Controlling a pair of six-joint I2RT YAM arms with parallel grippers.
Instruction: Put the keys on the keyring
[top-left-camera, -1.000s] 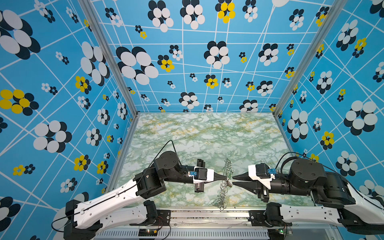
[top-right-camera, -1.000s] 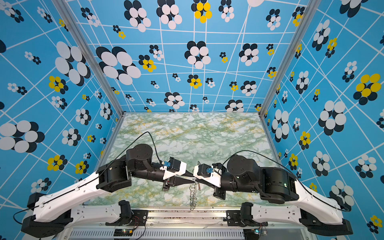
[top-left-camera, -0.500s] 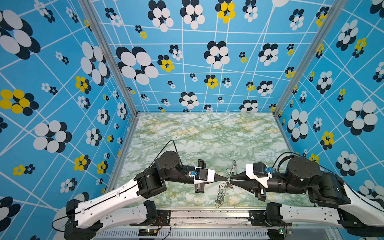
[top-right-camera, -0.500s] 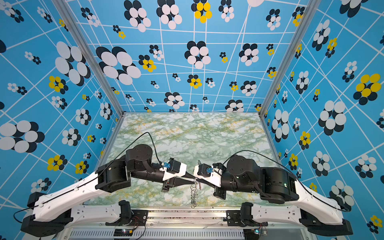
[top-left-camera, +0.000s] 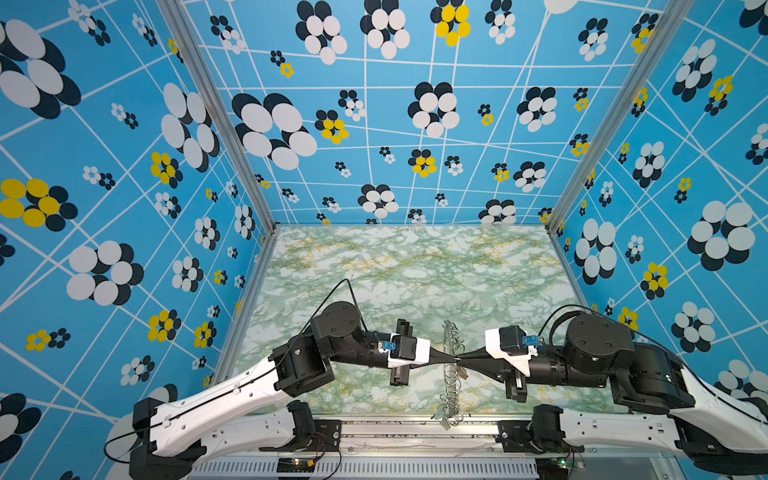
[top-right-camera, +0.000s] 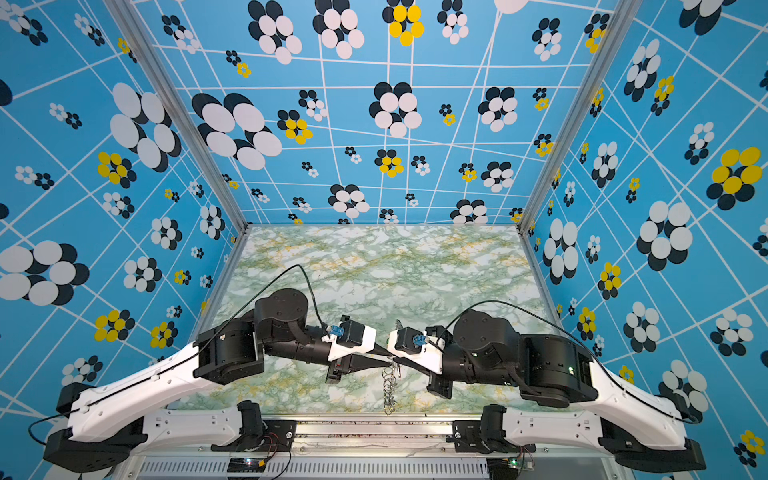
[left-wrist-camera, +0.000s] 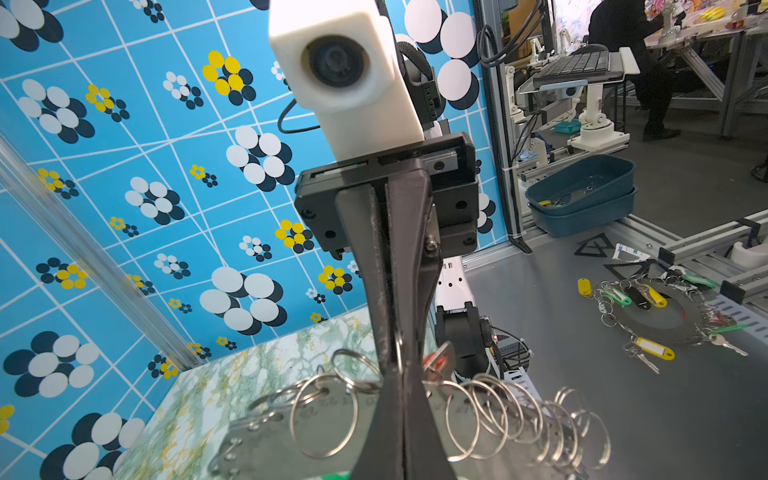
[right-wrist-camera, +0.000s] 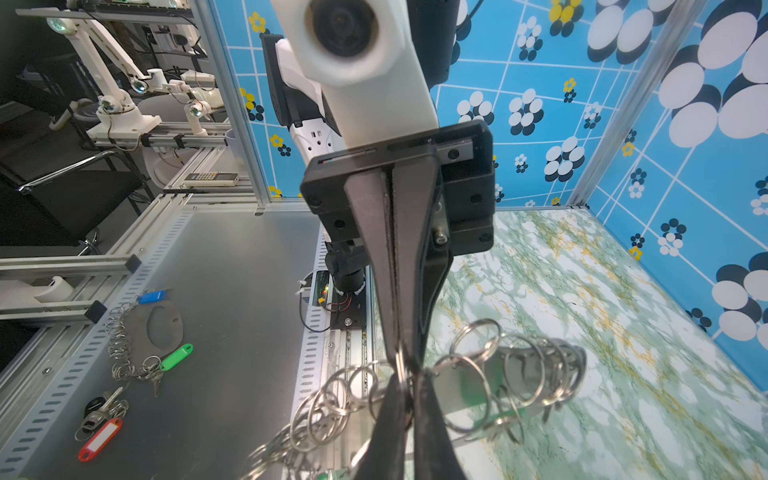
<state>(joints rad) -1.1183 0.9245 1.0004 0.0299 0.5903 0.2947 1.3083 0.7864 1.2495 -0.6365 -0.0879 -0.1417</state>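
The keyring (top-left-camera: 451, 386) hangs edge-on above the table's front middle, a grey plate (left-wrist-camera: 291, 432) fringed with silver wire rings (right-wrist-camera: 469, 390). My left gripper (top-left-camera: 450, 360) and right gripper (top-left-camera: 462, 360) meet tip to tip at it in both top views. The left gripper (left-wrist-camera: 402, 386) is shut on the keyring. The right gripper (right-wrist-camera: 409, 386) is shut on one wire ring (right-wrist-camera: 400, 359) at the plate's edge. One of the keys, silver with a red tag (left-wrist-camera: 436, 360), sits just beside the right fingers. A green tag (right-wrist-camera: 473, 400) shows behind the plate. How the keys hang is hidden.
The marble table (top-left-camera: 415, 282) is walled by blue flowered panels on three sides. Outside the cell, on a grey bench, lie other keyrings with coloured tags (left-wrist-camera: 648, 307) (right-wrist-camera: 145, 332), a loose red tag (right-wrist-camera: 99, 444) and stacked blue bins (left-wrist-camera: 582, 195).
My right gripper has edged left at the keyring and its jaws have shut on a ring. The left gripper has stayed put and the keyring has swung round in its hold.
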